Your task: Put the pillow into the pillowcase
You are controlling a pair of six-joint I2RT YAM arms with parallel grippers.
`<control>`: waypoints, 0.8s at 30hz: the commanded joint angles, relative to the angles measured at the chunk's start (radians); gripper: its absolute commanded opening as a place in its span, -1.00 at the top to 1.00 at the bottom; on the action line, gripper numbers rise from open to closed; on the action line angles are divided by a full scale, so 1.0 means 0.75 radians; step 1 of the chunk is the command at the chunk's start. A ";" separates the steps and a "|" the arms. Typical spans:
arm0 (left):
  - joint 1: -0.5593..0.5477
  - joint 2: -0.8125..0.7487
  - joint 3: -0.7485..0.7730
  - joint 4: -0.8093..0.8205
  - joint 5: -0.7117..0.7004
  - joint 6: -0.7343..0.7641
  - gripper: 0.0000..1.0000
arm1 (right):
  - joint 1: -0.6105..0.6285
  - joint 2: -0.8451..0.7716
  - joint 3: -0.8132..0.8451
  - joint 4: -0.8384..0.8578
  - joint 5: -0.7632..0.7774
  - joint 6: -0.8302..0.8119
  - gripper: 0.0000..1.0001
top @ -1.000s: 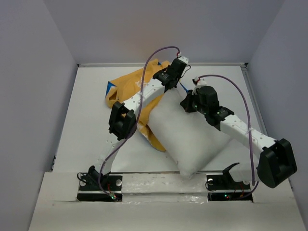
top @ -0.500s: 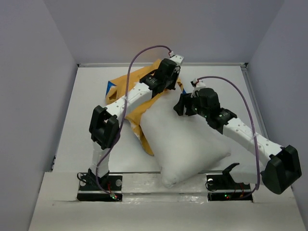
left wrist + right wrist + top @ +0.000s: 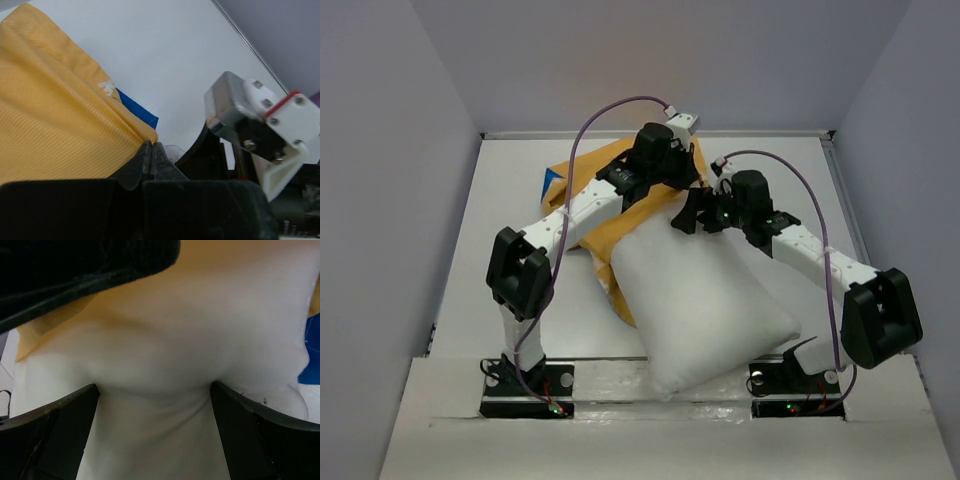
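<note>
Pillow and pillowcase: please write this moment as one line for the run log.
left gripper: shut on pillowcase | right gripper: open, astride far end of pillow | pillow: mostly outside pillowcase

The white table [image 3: 500, 220] carries 2 things: the pillowcase [image 3: 610, 225] under the left gripper [image 3: 151, 150], and the pillow [image 3: 705, 300] under the right gripper [image 3: 155, 407].

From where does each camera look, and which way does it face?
Top: above, behind the bases, facing down; both arms, pillow, pillowcase.
Left wrist: on left arm, facing along shut left gripper pinching pillowcase.
Right wrist: on right arm, facing pillow between fingers of open right gripper.
Shared: yellow pillowcase in all.
</note>
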 commanded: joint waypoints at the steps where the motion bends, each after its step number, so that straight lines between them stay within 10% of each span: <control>1: -0.011 -0.151 -0.059 0.174 0.219 -0.117 1.00 | 0.037 0.071 0.024 0.205 -0.096 0.065 -1.00; 5: -0.011 -0.241 -0.186 0.331 0.287 -0.215 1.00 | 0.037 0.110 -0.020 0.475 -0.024 0.189 -0.26; 6: -0.011 -0.257 -0.216 0.358 0.307 -0.266 1.00 | 0.037 0.100 -0.037 0.601 0.000 0.220 0.57; 8: -0.013 -0.327 -0.308 0.442 0.356 -0.318 1.00 | 0.037 0.069 -0.102 0.753 0.070 0.305 1.00; 14: -0.113 -0.466 -0.493 0.671 0.471 -0.483 1.00 | -0.019 0.052 -0.205 1.365 0.070 0.629 1.00; 24: -0.334 -0.572 -0.581 0.798 0.508 -0.649 1.00 | -0.019 0.251 -0.084 1.063 0.434 0.840 1.00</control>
